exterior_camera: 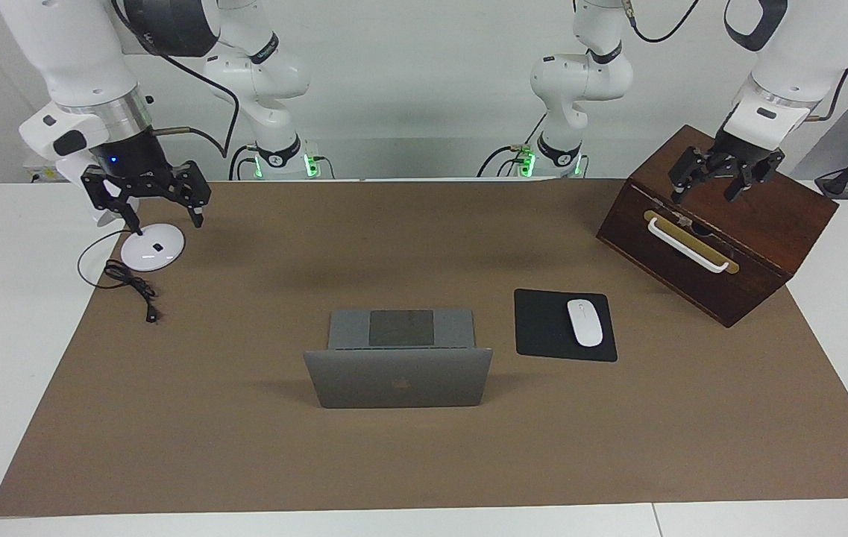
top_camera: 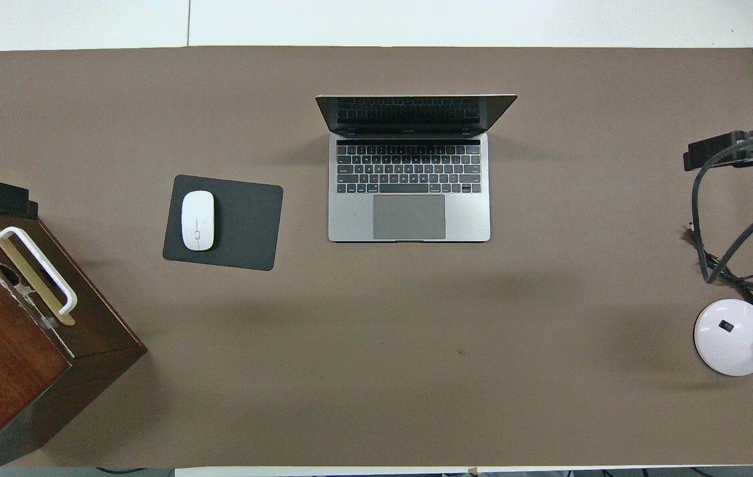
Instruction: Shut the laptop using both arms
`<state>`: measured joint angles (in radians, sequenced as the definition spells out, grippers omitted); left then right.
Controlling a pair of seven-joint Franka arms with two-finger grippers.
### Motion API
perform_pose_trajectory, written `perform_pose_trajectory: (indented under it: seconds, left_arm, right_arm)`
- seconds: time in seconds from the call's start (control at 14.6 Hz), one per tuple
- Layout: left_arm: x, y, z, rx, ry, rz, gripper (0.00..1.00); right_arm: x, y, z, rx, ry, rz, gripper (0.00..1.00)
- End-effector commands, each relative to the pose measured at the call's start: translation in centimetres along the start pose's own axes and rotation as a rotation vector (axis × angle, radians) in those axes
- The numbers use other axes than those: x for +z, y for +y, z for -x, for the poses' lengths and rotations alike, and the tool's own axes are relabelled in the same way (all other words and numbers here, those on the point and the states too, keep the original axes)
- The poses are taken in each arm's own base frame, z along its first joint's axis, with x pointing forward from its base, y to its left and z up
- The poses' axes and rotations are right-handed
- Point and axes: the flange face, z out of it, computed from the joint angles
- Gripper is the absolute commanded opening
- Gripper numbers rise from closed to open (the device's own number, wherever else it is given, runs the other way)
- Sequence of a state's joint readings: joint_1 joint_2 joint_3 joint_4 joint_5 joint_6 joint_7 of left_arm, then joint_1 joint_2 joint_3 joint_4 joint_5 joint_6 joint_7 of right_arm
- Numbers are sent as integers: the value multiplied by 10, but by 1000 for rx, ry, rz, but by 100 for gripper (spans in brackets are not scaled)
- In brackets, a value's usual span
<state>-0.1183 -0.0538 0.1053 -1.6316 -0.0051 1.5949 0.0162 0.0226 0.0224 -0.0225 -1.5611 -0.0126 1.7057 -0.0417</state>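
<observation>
The laptop (exterior_camera: pixel 399 358) stands open mid-bench on the brown mat (exterior_camera: pixel 245 447), its lid upright, beside the black mouse pad (exterior_camera: pixel 543 324) carrying a white mouse (exterior_camera: pixel 585 322). The left gripper (exterior_camera: pixel 714 183) hangs over the wooden box (exterior_camera: pixel 752 246), jaws spread and empty. The right gripper (exterior_camera: pixel 162 212) hangs beyond the white lamp base (exterior_camera: pixel 153 247), jaws likewise spread.

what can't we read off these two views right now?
- Laptop keyboard and screen: facing view, hidden by its own raised lid.
- Lid's outer face and logo: overhead view, turned away from the camera.
- Left gripper over the wooden box and right gripper beyond the lamp base: overhead view, mostly cut off at the side edges.
- Wooden box: overhead view, cut off at the corner edge.
</observation>
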Motion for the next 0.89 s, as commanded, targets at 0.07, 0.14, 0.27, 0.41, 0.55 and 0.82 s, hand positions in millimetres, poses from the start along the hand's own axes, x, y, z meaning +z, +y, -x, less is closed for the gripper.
perform_pose_trajectory:
  seconds: [0.07, 0.14, 0.27, 0.41, 0.55, 0.82]
  left_arm:
    - [0, 7, 7, 0, 12, 13, 100]
    - [1, 7, 7, 0, 7, 13, 100]
    - [0, 7, 7, -2, 12, 13, 100]
    - [1, 10, 6, 3, 15, 13, 100]
    - [4, 9, 7, 1, 10, 13, 48]
    - [13, 3, 11, -7, 30, 15, 0]
  right_arm:
    - [2, 0, -3, 13, -9, -2, 100]
    - [2, -2, -3, 12, -9, -3, 100]
    - [2, 0, -3, 15, -8, -7, 100]
    - [1, -1, -3, 17, -7, -7, 100]
    - [0, -2, -3, 15, -5, -7, 100]
    - [-6, -1, -5, 16, 13, -2, 100]
